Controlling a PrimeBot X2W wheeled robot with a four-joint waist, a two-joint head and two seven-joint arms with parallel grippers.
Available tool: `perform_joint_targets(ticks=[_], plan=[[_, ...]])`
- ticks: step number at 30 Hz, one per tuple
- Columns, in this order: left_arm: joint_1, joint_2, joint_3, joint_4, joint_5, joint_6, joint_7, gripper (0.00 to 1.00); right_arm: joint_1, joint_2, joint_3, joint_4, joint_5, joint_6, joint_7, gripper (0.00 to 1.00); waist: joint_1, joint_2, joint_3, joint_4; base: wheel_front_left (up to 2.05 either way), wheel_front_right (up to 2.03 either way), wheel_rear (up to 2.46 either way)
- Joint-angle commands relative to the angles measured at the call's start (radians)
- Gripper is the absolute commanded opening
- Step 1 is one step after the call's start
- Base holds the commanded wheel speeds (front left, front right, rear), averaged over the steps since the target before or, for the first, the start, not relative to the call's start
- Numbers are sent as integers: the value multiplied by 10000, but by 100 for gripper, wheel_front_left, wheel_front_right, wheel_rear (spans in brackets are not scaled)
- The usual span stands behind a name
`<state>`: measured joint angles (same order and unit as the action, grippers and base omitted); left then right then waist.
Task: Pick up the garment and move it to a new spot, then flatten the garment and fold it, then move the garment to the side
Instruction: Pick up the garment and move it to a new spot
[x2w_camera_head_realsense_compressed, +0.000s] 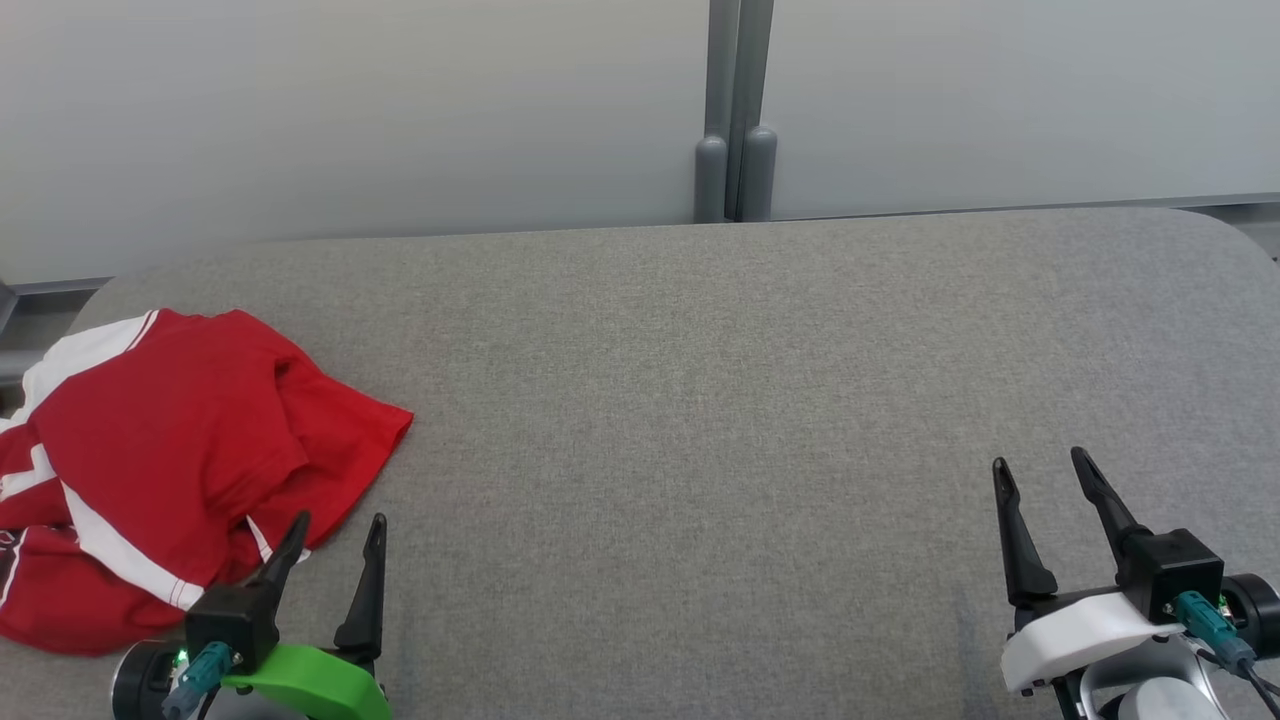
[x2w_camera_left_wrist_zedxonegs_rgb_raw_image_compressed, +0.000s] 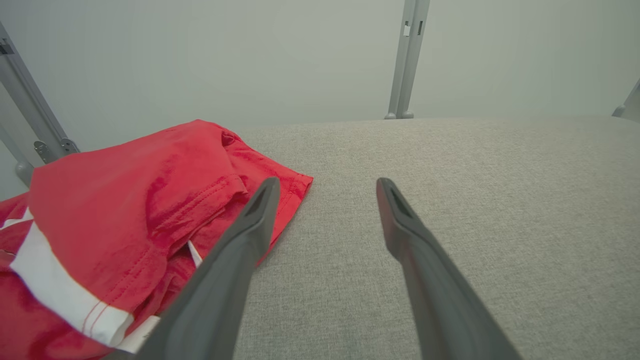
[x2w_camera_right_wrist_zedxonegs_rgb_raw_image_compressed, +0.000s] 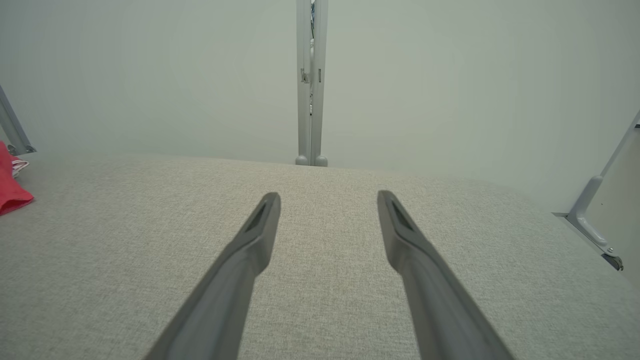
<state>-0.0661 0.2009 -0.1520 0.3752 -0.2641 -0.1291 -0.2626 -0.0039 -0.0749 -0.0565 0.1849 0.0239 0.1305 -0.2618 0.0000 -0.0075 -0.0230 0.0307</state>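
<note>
A crumpled red garment (x2w_camera_head_realsense_compressed: 170, 450) with white stripes lies at the left end of the grey table (x2w_camera_head_realsense_compressed: 720, 400). My left gripper (x2w_camera_head_realsense_compressed: 338, 522) stands open at the lower left, its left finger over the garment's near right edge and its right finger over bare table. The left wrist view has the garment (x2w_camera_left_wrist_zedxonegs_rgb_raw_image_compressed: 135, 210) bunched to the left of the open gripper (x2w_camera_left_wrist_zedxonegs_rgb_raw_image_compressed: 325, 187), nothing between the fingers. My right gripper (x2w_camera_head_realsense_compressed: 1040, 465) stands open at the lower right, far from the cloth. In the right wrist view, a corner of the garment (x2w_camera_right_wrist_zedxonegs_rgb_raw_image_compressed: 10, 190) peeks in at the far left beyond that open gripper (x2w_camera_right_wrist_zedxonegs_rgb_raw_image_compressed: 327, 200).
A pale wall runs behind the table with a grey upright post (x2w_camera_head_realsense_compressed: 735, 120) at its middle. The table's far corners are rounded. A grey metal bracket (x2w_camera_right_wrist_zedxonegs_rgb_raw_image_compressed: 595, 225) shows past the table's right edge.
</note>
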Motion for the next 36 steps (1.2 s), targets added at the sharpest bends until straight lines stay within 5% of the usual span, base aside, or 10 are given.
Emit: perform_joint_targets(ticks=[1,27,36], plan=[[124,64,36,17,40,-29,-29,100,109,-9,-17,-45,-81,4,-49,100,0,75,2,-8,0,0,0],[69,-119,230,256,-482,-17,-29,100,80,-33,-92,-79,210,4,-49,100,0,75,12,-30,0,0,0],[-145,-260,226,344,-358,-17,-29,100,323,-118,-8,-109,96,4,-48,100,0,75,-110,1087,0,0,0]])
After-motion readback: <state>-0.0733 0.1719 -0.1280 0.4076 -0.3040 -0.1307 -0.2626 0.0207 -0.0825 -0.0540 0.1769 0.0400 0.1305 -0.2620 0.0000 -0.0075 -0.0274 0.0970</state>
